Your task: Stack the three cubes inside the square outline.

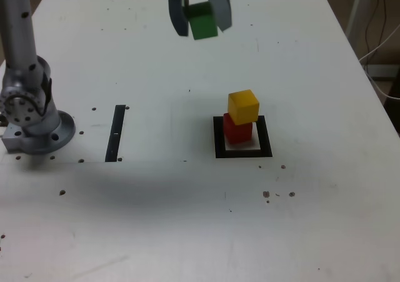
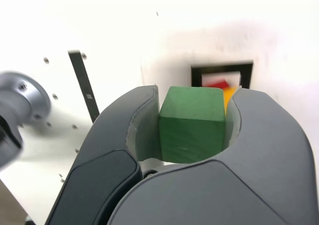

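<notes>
Exterior view: 3 cubes. Yellow cube (image 1: 243, 105) sits on red cube (image 1: 237, 131) inside the 1 square outline (image 1: 219, 146); gripper (image 1: 200, 14) clamps green cube (image 1: 203, 20) (well above table (image 1: 187, 219)). Wrist view: green cube (image 2: 192, 122) between jaws; stack behind looks blurred.

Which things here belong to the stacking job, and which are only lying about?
For the job:
green cube, held in the gripper
yellow cube on red cube
square outline

Lying about:
black strip
table
</notes>
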